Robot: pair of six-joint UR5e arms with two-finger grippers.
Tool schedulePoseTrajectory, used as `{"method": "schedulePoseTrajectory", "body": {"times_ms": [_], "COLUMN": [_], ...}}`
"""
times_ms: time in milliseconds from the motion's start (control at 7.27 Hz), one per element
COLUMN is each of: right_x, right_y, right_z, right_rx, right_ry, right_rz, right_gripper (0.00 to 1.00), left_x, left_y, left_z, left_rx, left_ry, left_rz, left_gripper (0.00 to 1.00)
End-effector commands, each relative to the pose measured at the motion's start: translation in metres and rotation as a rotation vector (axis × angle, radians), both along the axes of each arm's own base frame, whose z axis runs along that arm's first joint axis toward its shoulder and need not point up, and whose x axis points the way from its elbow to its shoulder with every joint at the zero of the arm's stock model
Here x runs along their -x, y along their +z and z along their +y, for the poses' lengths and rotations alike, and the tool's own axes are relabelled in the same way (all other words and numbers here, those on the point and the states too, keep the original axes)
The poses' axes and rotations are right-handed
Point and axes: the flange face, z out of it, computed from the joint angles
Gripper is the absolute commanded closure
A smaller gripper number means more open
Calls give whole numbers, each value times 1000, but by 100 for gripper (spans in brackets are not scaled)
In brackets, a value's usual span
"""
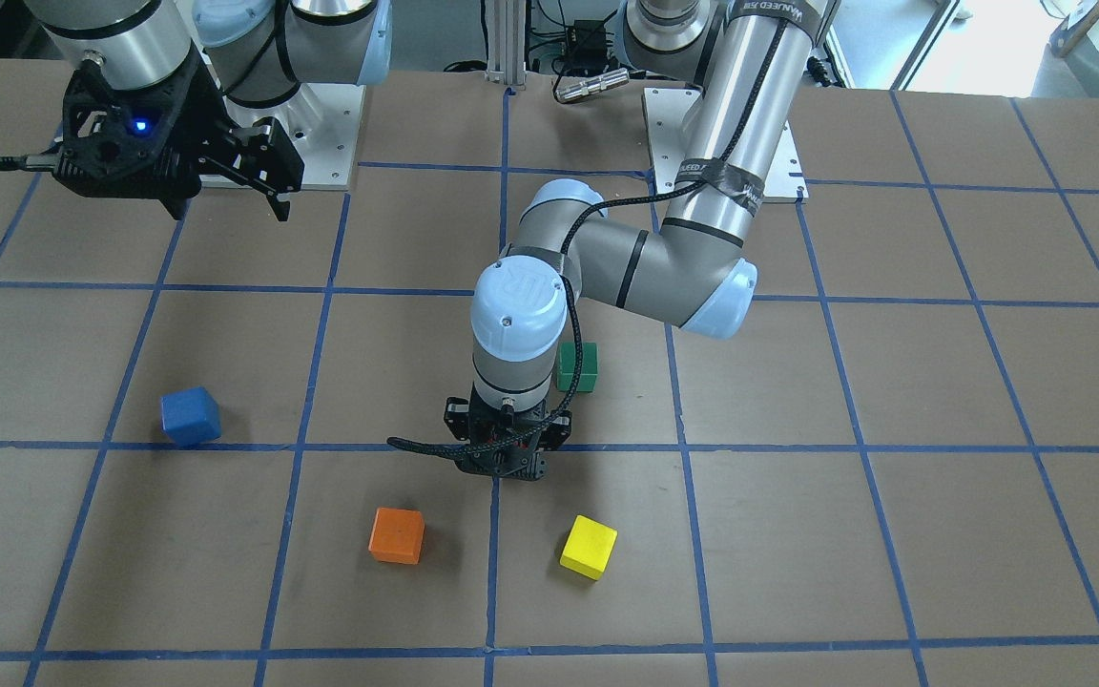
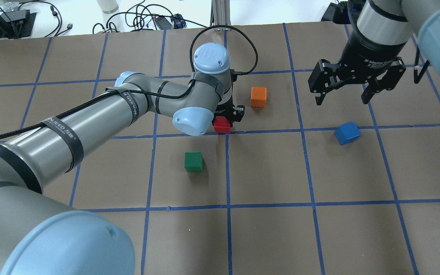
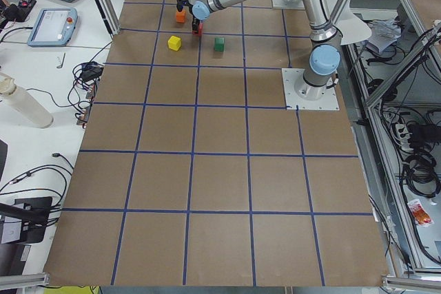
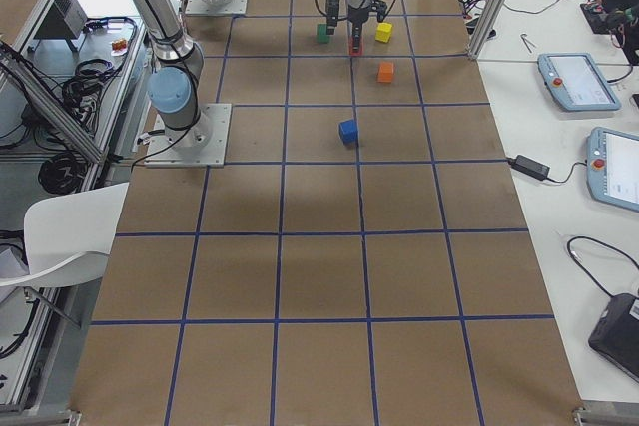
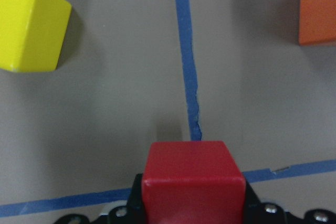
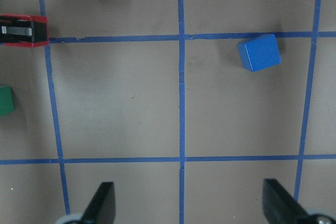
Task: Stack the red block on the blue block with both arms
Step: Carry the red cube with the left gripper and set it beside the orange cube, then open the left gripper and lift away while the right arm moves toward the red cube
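Red matte painted cube, the red block (image 2: 222,125): clamped between the jaws of the left gripper (image 1: 502,466), low at the brown paper-covered table (image 2: 266,229), well apart from the royal-blue matte cube, the blue block (image 2: 347,133), on its robot-left side.

Right gripper (image 2: 341,101): jaws spread, holding nothing, raised near the blue block but not over it.

Handling: lift straight up before travelling. The blue block sits skewed to the tape grid, so the red faces likely need turning to match.

Clearances: a small orange cube (image 2: 258,96) lies beside the path to the blue block. A green cube (image 2: 193,161) and a yellow cube (image 1: 589,547) lie farther off. Bare paper shows on every side of the blue block.
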Motion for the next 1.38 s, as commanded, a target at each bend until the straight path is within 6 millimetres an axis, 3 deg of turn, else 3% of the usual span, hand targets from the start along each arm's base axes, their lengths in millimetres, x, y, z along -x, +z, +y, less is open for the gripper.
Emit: {"method": "schedulePoseTrajectory", "body": {"times_ms": [0,138,413,550,688,826,963,1101,1239], "right_x": [3,4,3,1,-1,-6,-17,-41,-76], "right_y": [0,-1,-6,-7,-28,-50,-66,-85,-98], "right_z": [-2,-1,-3,-3,-8,-22,-44,-51,-64], "right_rx": [9,0,-18,-20,-49,-55,-8,-12,57], "right_ry": [-3,-4,-3,-3,-16,-12,-55,-66,-69], "right_rz": [4,7,5,2,-14,-11,-5,-1,-8], "right_gripper": [0,0,0,0,0,0,0,0,0], "left_x": [-23,-44,-63,-89,-125,-155,-154,-157,-157], "left_y": [33,44,121,186,261,312,331,350,350], "left_z": [-14,-23,-30,-39,-47,-55,-46,-32,-26], "left_rx": [41,57,85,66,70,66,25,10,1], "left_ry": [-1,-16,9,12,3,42,42,43,36], "left_rz": [18,17,17,2,5,28,50,44,38], "left_gripper": [0,0,0,0,0,0,0,0,0]}}
